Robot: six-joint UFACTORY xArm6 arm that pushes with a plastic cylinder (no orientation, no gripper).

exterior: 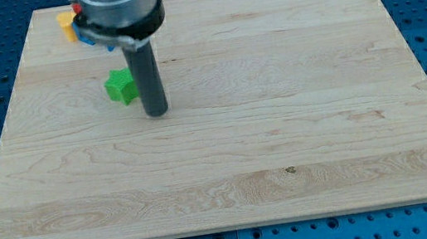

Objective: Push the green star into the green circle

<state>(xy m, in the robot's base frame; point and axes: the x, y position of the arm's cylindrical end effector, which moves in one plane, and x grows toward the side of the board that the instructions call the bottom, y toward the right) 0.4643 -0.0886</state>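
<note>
Your items on the wooden board: one green star is lying in the upper left part; my tip is resting just beside it, to the view's right and slightly below. One yellow block and one blue block, partly hidden, are sitting near the top-left corner. Your rig is carrying no jaws, only the rod.
</note>
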